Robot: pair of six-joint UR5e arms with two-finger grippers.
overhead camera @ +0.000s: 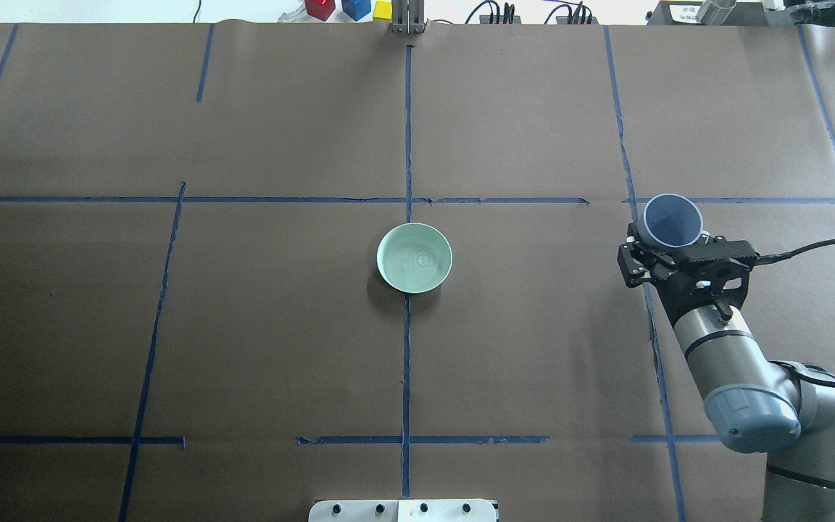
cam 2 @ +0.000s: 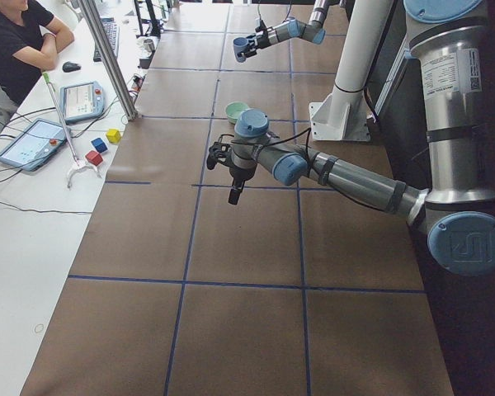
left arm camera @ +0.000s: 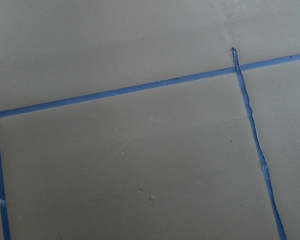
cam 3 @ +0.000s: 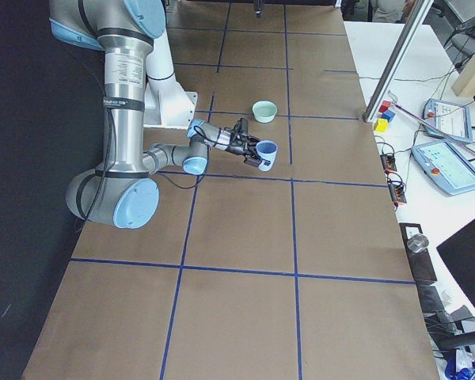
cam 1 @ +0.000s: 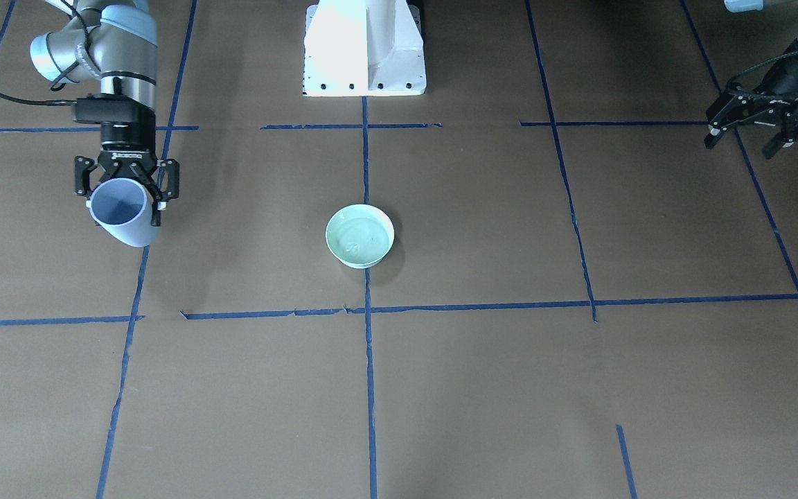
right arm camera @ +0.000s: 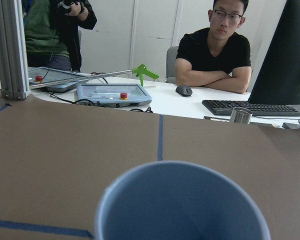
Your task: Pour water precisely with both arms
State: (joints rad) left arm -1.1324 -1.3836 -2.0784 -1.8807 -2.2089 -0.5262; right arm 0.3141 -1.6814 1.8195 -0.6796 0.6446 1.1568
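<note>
My right gripper [cam 1: 124, 208] is shut on a light-blue cup [cam 1: 120, 213], held tilted above the table with its mouth away from the arm; it also shows in the overhead view [overhead camera: 671, 220] and fills the bottom of the right wrist view [right arm camera: 182, 205]. I see no liquid inside it. A pale green bowl [cam 1: 360, 235] sits at the table's middle [overhead camera: 414, 257], well apart from the cup. Faint glints in it suggest water [cam 1: 356, 241]. My left gripper [cam 1: 745, 141] hangs open and empty at the table's far side, away from the bowl.
The white pedestal [cam 1: 364, 45] stands behind the bowl. Blue tape lines [overhead camera: 407, 181] cross the brown table cover. Coloured blocks [overhead camera: 349, 9], tablets [cam 3: 451, 166] and a metal cup [right arm camera: 240, 115] lie on the operators' desk, where people sit [right arm camera: 215, 45].
</note>
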